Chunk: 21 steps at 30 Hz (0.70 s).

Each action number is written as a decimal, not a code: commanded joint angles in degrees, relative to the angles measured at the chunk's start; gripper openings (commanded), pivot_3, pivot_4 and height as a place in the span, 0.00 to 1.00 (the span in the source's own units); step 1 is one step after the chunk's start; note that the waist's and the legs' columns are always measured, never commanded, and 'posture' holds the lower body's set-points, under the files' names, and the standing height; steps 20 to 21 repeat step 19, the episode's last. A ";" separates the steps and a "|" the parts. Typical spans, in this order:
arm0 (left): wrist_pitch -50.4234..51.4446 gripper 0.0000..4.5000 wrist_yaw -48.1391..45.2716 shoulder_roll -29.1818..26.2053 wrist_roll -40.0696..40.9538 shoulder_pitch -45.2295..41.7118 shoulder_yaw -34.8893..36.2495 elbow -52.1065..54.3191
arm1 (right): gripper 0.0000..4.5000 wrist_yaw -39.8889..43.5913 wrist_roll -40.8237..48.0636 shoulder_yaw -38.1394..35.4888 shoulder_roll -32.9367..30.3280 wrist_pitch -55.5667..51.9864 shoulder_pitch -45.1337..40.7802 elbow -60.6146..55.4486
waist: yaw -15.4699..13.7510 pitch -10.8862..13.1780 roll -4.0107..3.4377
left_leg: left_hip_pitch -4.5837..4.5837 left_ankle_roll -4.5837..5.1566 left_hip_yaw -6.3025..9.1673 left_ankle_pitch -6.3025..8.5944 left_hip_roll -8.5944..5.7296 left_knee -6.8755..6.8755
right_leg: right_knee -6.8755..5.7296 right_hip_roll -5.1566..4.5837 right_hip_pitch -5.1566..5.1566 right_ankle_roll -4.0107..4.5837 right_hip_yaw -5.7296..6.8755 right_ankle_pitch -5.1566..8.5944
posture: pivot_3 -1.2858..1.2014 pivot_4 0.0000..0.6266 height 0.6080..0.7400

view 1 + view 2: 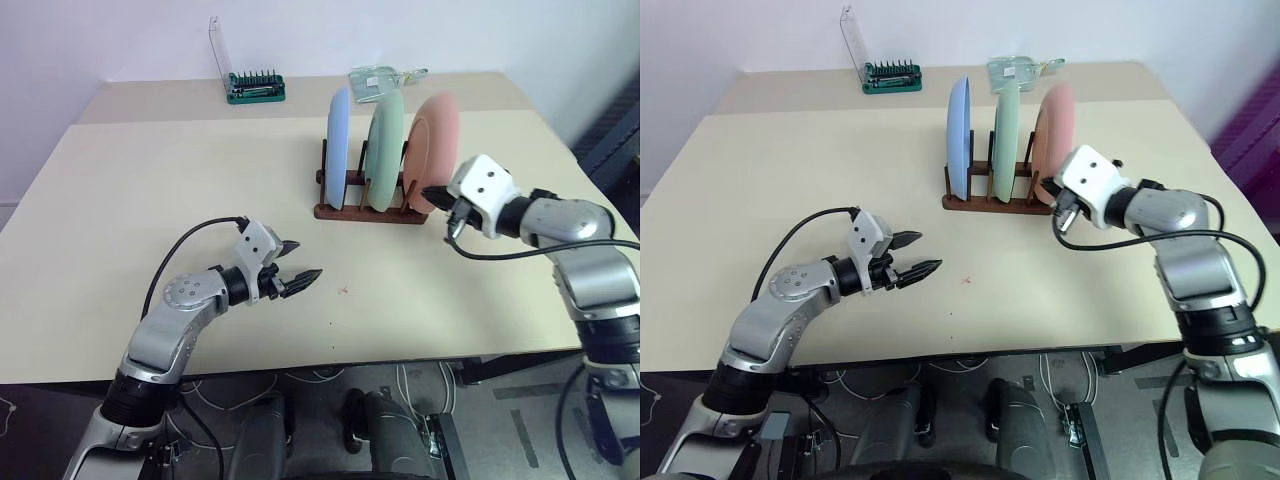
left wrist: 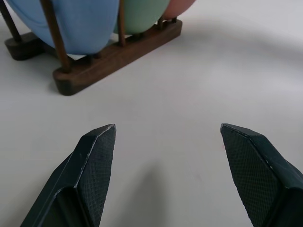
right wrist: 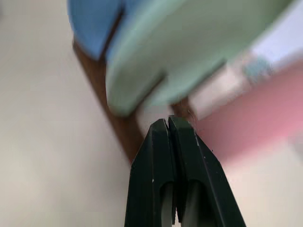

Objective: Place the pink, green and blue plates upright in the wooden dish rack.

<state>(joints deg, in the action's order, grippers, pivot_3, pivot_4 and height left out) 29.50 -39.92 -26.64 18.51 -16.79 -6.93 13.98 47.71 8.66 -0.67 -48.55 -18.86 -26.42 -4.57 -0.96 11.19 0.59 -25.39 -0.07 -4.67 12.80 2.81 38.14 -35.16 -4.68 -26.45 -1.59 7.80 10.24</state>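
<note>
A: Where does the wooden dish rack [image 1: 365,211] sit?

B: Right of centre in the upper half of the head view, on the pale matte table [image 1: 150,200]. It is dark reddish-brown, with two base rails and thin upright pegs.

A: What is in it?

B: Three round, smooth plates standing on edge: the blue plate [image 1: 339,148] at the left end, the green plate [image 1: 383,150] in the middle, the pink plate [image 1: 434,150] at the right end, leaning a little.

A: And the grippers?

B: The right gripper [image 3: 171,124] has its black fingers pressed together with nothing between them; its tip is just beside the pink plate's lower edge at the rack's right end. The left gripper [image 1: 297,266] hovers over bare table at lower left of centre, well apart from the rack, jaws spread wide and empty; its fingertips [image 2: 97,146] are wedge-shaped with a fine cross-hatched texture.

A: Anything farther out?

B: At the far edge, a green screwdriver-bit case [image 1: 255,87] with a clear lid raised, and a clear plastic packet [image 1: 377,80] behind the plates.
</note>
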 commanded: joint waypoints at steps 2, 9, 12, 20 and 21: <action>-2.21 0.81 1.83 -1.81 -1.55 -0.50 4.40 -1.98 | 0.00 3.17 5.43 -7.53 -1.87 -1.07 4.56 -2.82 | 0.30 0.00 0.00 | 0.03 0.00 -0.02 0.00 0.02 0.00 | -0.02 0.02 -0.02 -0.01 -0.02 -0.01 | 0.52 0.24 0.92; -5.24 0.81 2.95 -8.63 -2.68 4.74 13.80 -5.84 | 0.00 2.11 10.41 -11.29 3.03 -2.34 5.27 1.88 | 0.41 0.01 -0.02 | 0.08 -0.01 0.02 0.01 0.12 -0.03 | -0.05 0.13 -0.04 0.01 -0.01 0.00 | 0.52 0.24 0.92; -5.67 0.81 4.23 -9.31 -3.56 6.14 15.40 -6.00 | 0.00 1.98 9.73 -9.90 4.23 -1.57 5.12 3.13 | -0.05 0.01 -0.02 | 0.04 -0.01 0.02 0.01 0.11 -0.03 | -0.03 0.00 -0.03 0.03 -0.01 0.02 | 0.52 0.24 0.92; -4.53 0.81 7.49 -7.72 -3.75 8.62 15.56 -2.36 | 0.00 2.19 7.80 -6.17 6.41 0.75 4.55 5.97 | 0.03 0.00 -0.01 | 0.02 -0.01 0.01 0.01 0.08 0.01 | 0.02 -0.11 0.01 0.03 -0.01 0.02 | 0.52 0.24 0.92; -4.53 0.81 7.49 -7.72 -3.75 8.62 15.56 -2.36 | 0.00 2.19 7.80 -6.17 6.41 0.75 4.55 5.97 | 0.03 0.00 -0.01 | 0.02 -0.01 0.01 0.01 0.08 0.01 | 0.02 -0.11 0.01 0.03 -0.01 0.02 | 0.52 0.24 0.92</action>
